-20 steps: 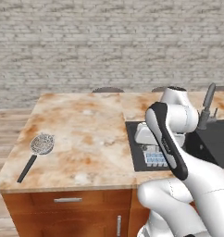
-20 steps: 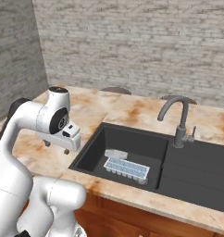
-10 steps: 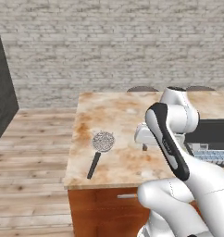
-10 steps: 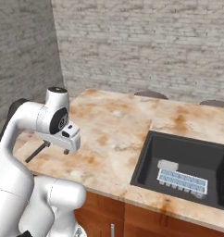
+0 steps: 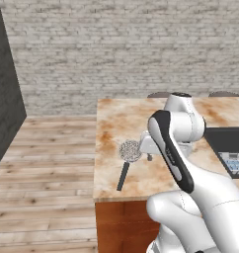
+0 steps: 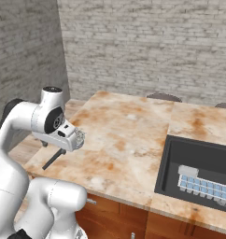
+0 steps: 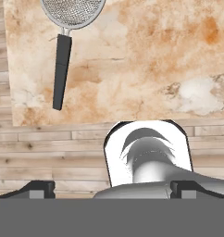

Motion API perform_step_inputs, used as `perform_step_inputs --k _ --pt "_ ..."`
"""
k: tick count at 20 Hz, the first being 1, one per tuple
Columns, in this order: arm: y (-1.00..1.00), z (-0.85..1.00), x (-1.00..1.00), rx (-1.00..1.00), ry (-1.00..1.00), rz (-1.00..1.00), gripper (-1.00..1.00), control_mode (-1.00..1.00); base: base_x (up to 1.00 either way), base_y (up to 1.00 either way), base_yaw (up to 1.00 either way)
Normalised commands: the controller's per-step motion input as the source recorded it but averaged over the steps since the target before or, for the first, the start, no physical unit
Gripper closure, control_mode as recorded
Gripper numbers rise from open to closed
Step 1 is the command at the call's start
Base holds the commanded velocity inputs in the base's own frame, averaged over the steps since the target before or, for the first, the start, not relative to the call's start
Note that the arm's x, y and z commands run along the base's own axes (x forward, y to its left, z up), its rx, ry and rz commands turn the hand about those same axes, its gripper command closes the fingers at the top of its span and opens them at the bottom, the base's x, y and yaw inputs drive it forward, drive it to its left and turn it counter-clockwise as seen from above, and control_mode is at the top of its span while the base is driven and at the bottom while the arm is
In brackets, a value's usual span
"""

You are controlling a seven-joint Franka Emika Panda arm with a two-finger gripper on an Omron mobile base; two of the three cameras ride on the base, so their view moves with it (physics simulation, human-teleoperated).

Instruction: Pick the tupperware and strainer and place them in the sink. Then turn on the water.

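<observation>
Marble counter (image 5: 111,173), strainer (image 5: 130,150) near its edge.

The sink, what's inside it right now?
Inside the sink lies the tupperware, flat on the black bottom, blue-square grid facing up. No water shows there. The basin's near corner, hidden behind the counter edge, can't be checked.

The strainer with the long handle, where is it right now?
The strainer lies on the marble counter near its left end, just left of the open gripper, far from the sink holding the tupperware.
</observation>
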Motion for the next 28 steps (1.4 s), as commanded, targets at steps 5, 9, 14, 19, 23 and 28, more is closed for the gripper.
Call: perform_step_inputs --k 5,9,14,19,23,28 --pt "0.91 -0.07 0.27 0.00 0.10 0.00 -1.00 -1.00 0.00 0.00 0.00" --pt "0.82 -0.07 0.47 0.00 0.10 0.00 -1.00 -1.00 0.00 0.00 0.00" --pt "0.24 -0.15 0.46 -0.01 0.02 0.00 -1.00 -1.00 0.00 0.00 0.00" --pt "0.00 -0.13 0.57 -0.01 -0.18 0.00 -1.00 -1.00 0.00 0.00 0.00" --pt "-0.02 0.00 0.04 0.00 -0.27 0.02 -1.00 -1.00 0.00 0.00 0.00" --pt "0.00 -0.02 -0.06 0.00 -0.38 0.07 -1.00 -1.00 0.00 0.00 0.00"
